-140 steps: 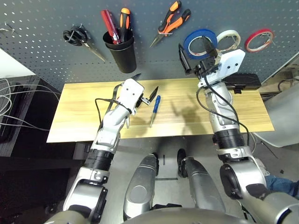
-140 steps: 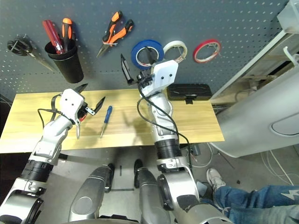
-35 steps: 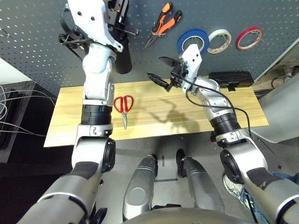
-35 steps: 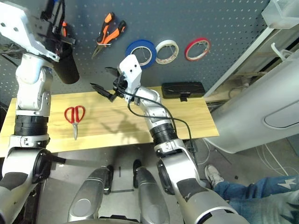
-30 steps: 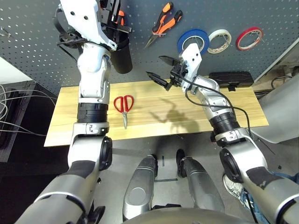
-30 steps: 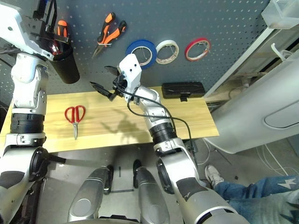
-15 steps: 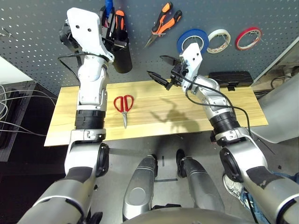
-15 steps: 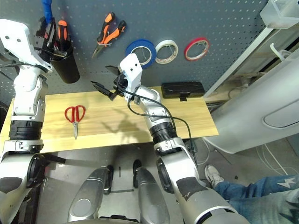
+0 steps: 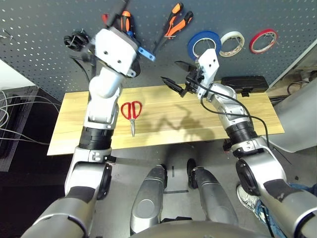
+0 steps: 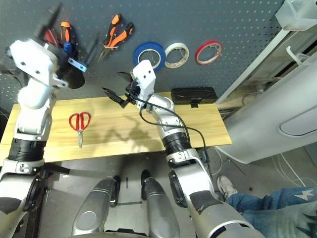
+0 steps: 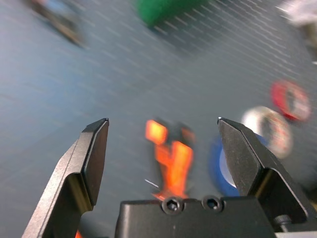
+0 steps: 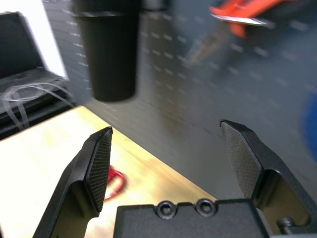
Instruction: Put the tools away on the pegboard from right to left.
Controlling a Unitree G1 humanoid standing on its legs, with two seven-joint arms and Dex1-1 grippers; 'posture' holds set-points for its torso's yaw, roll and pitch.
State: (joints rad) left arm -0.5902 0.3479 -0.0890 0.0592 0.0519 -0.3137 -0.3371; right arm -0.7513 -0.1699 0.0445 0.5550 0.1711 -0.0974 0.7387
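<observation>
Red-handled scissors [image 9: 131, 112] are what you have left on the wooden table [image 9: 198, 121], lying flat on its left half with the blades pointing toward the near edge. Up on the pegboard [image 9: 39, 44] you can see the orange-and-black pliers [image 9: 174, 21] hanging, then the blue tape roll [image 9: 204, 43] beside a white roll [image 9: 233, 43] and a red roll [image 9: 263, 40]. In the black cup holder [image 10: 73, 77] stand an orange-handled tool and the small blue-handled screwdriver [image 10: 66, 47]. Your left gripper [image 11: 171, 148] is spread wide and holds nothing, raised in front of the board near the cup. Your right gripper [image 12: 171, 163] is likewise spread wide and empty, hanging above the table's middle with its fingers aimed left toward the cup. Black-handled scissors [image 9: 77, 39] hang at the far left of the board, and a black case [image 9: 245, 83] sits at the table's back right
</observation>
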